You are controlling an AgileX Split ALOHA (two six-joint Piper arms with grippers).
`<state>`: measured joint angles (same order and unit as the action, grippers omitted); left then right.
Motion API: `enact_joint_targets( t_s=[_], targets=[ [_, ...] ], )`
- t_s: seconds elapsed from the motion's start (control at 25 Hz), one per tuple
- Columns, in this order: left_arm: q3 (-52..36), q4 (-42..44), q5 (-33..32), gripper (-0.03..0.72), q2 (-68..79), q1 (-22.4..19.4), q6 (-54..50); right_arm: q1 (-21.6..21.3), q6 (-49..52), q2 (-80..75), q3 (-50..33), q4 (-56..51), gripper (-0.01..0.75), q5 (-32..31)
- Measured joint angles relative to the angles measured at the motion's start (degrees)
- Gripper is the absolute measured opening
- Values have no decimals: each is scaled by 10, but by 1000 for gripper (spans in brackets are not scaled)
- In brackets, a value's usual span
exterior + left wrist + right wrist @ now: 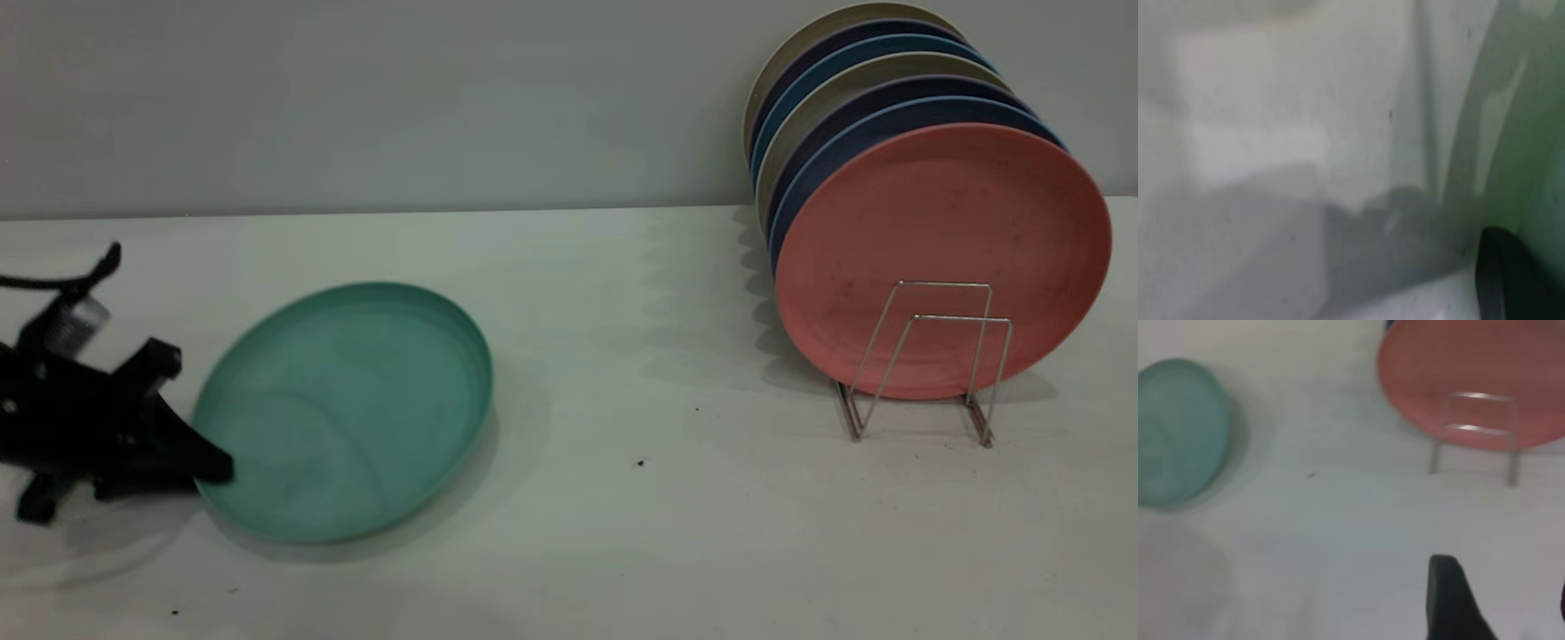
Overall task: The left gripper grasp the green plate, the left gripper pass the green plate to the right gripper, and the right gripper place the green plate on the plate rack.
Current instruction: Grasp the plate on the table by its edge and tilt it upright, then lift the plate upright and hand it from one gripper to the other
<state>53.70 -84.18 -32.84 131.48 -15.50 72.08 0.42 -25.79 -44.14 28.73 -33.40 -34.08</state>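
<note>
The green plate [347, 409] lies flat at the table's left. My left gripper [212, 466] is shut on the plate's lower left rim. In the left wrist view one black finger [1509, 275] lies against the green plate [1539, 160]. My right gripper [1505, 607] is open and empty above bare table; it does not show in the exterior view. The right wrist view shows the green plate [1178, 430] far off. The plate rack [925, 364] stands at the right and also shows in the right wrist view [1475, 440].
A salmon-pink plate [942, 258] stands upright in the rack, with several blue, purple and cream plates [853, 89] behind it. It also shows in the right wrist view [1471, 380]. The white table [640, 373] runs between the green plate and the rack. A grey wall stands behind.
</note>
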Motion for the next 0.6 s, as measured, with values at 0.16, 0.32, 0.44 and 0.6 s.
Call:
enact_joint_targets(
  t_s=[0.16,0.32,0.44,0.6],
  targets=[
    [0,5,25,16,-63,0,0,0,-103,-86,0,-126,411,9],
    [0,33,28,16,-122,15,-13,0,-266,-199,0,-301,411,24],
    [0,71,39,16,-161,54,-41,0,-406,-298,0,-435,411,27],
    [-1,125,46,16,-189,117,-90,0,-560,-413,0,-581,411,13]
  ],
)
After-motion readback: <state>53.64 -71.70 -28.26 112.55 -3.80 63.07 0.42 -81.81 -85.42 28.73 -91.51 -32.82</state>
